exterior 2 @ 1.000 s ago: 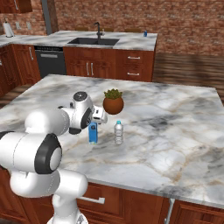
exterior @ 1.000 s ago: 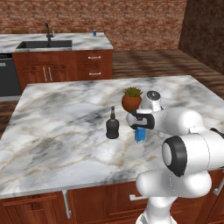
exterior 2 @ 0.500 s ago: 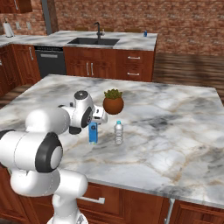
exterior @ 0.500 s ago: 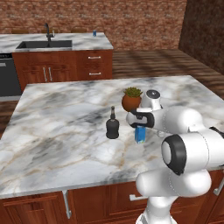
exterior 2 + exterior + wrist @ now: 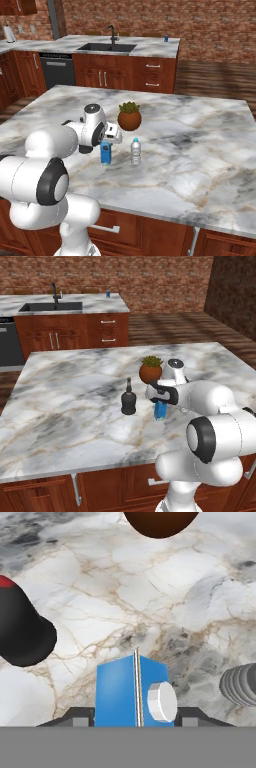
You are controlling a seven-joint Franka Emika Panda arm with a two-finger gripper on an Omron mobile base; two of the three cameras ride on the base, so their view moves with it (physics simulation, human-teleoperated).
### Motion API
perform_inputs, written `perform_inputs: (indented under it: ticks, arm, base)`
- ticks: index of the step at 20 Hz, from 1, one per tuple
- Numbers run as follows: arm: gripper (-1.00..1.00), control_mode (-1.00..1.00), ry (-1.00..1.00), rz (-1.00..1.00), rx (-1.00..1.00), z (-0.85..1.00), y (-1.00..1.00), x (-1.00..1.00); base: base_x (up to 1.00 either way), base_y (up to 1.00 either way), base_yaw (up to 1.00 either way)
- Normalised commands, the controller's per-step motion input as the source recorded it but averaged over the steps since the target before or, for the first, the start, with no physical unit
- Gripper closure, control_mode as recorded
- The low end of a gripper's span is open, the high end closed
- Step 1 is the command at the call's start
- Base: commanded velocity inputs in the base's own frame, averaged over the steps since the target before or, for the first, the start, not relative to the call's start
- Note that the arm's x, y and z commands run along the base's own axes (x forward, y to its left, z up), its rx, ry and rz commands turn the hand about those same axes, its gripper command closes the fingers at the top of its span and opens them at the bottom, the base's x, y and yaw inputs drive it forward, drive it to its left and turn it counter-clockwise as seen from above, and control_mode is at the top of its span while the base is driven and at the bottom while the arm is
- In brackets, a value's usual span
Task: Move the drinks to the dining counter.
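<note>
The marble island counter (image 5: 70, 406) carries the things at hand, and well behind it stands the dining counter (image 5: 100, 304) with its black sink (image 5: 51, 306) and faucet (image 5: 54, 291). A blue-and-white can (image 5: 166, 38) stands on the far right end of that dining counter.

On the island, the white arm (image 5: 210, 401) reaches low over the blue carton (image 5: 105, 153), which stands upright on the marble. The terracotta pot (image 5: 129, 119) with its green plant sits just behind the carton. The squat black bottle (image 5: 129, 401) stands near the carton on the robot's left, and the clear water bottle (image 5: 135, 152) stands just beside it on the right.

In the hand view the gripper (image 5: 135, 718) straddles the carton's top, a dark finger tip (image 5: 75, 718) on either side with the white cap between; the tips look close against the carton's sides, though whether they truly press it I cannot tell.
</note>
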Motion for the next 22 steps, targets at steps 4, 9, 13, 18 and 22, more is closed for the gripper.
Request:
perform_inputs:
  ticks: [4,9,13,18,22]
  arm:
    - [1.00,-1.00,0.02,0.00,0.00,-0.19,0.00,-0.08]
    - [1.00,-1.00,0.00,0.00,0.00,0.00,0.00,-0.01]
    - [1.00,-1.00,-0.07,0.01,0.01,0.20,-0.01,-0.20]
    - [1.00,-1.00,-0.16,0.02,0.05,0.59,-0.04,-0.32]
    - [1.00,-1.00,-0.11,0.03,0.05,0.61,-0.02,-0.32]
  base:
    - [0.00,0.00,0.00]
    - [0.00,0.00,0.00]
    - [0.00,0.00,0.00]
    - [0.00,0.00,0.00]
    - [0.00,0.00,0.00]
